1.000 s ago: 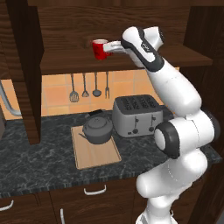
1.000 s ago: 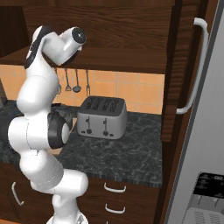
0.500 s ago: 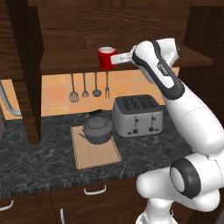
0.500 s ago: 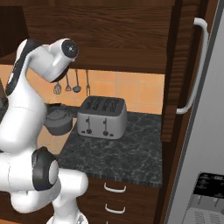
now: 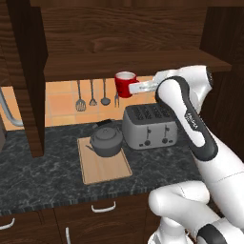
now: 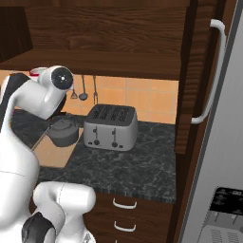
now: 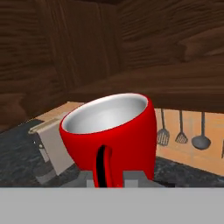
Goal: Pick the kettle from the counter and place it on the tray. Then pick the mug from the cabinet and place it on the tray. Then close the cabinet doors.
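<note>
Holding the red mug (image 5: 125,84) by its side handle, the claw (image 5: 139,88) is clamped narrow, with the mug in mid-air just below the cabinet shelf (image 5: 133,62), above the toaster (image 5: 148,126) and the table (image 5: 57,174). The mug appears rigid, light, glossy and likely slippery and breakable; the handle is the sound grasp point, though the cup could swing on it. The kettle (image 5: 107,140) sits on the tray (image 5: 102,167). The claw's fingertips are visible in front of the mug, on either side of its handle, in the hand view, and the cabinet doors are cut off at the frame edges.
</note>
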You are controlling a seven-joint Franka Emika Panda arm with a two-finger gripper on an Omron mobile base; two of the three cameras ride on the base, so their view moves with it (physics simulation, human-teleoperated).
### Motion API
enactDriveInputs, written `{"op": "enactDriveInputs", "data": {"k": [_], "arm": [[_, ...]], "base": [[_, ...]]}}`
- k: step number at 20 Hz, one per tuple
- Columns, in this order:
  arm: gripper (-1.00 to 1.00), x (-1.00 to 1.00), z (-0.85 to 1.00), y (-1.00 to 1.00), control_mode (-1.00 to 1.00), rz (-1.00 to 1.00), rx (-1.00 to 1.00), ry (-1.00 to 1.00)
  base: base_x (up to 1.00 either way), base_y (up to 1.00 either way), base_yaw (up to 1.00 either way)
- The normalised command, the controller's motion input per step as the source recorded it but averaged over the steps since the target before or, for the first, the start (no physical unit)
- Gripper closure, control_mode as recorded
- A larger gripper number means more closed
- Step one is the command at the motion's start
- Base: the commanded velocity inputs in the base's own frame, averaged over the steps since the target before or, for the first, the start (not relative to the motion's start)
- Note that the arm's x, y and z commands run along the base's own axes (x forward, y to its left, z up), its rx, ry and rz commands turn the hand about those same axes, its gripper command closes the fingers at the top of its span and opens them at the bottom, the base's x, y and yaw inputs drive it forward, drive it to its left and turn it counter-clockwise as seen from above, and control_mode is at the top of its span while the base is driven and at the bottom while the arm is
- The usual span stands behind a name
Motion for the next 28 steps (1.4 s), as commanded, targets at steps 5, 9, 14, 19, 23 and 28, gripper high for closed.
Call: {"op": "enactDriveInputs", "data": {"k": [5,9,14,19,23,28], "arm": [[1.0,-0.5,-0.66,0.0,-1.0,-0.05,0.0,0.22],[1.0,-0.25,-0.85,-0.01,-1.0,0.0,0.0,0.19],[1.0,-0.04,-1.0,0.0,-1.0,0.0,-0.04,0.15],[1.0,0.01,-0.99,0.15,-1.0,0.0,-0.01,0.02],[1.0,0.1,-0.88,0.0,-1.0,0.05,0.0,0.02],[1.0,0.33,-0.67,0.02,-1.0,0.14,0.0,0.03]], "base": [[0.0,0.0,0.0],[0.0,0.0,0.0],[0.0,0.0,0.0],[0.0,0.0,0.0],[0.0,0.0,0.0],[0.0,0.0,0.0]]}}
